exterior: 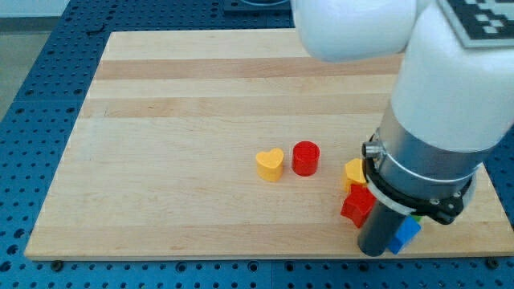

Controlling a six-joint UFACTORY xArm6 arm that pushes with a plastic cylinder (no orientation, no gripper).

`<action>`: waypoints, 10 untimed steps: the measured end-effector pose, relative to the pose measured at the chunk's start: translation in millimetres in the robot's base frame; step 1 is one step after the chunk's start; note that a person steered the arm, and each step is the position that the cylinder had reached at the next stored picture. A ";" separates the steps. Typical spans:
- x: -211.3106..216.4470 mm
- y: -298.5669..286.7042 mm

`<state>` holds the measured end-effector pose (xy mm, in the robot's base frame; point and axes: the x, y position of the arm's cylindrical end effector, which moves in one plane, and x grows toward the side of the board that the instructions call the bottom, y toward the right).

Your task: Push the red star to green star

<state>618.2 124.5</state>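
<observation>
Red star (357, 206) one, red cylinder (305, 158) one, yellow heart (270, 164) one; my tip in view.

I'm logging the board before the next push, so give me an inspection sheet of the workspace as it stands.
Surface: wooden board, lying on a blue perforated table.
Job's things: red star near the view's bottom right, beside the arm; green star mostly hidden, only a green sliver shows under the arm.
Clutter: yellow heart and red cylinder side by side mid-board; yellow block just above the red star, shape unclear; blue block at the bottom edge.
Tip: my tip sits just right of and below the red star.
Cables: nothing seen.
Surroundings: nothing seen beyond the table.
</observation>
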 end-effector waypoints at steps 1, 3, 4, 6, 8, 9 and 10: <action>0.7 22.1; 0.2 48.7; 0.6 52.0; 0.4 -5.5; -18.6 -68.8; -37.5 -75.2; -41.1 -69.1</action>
<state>577.1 55.4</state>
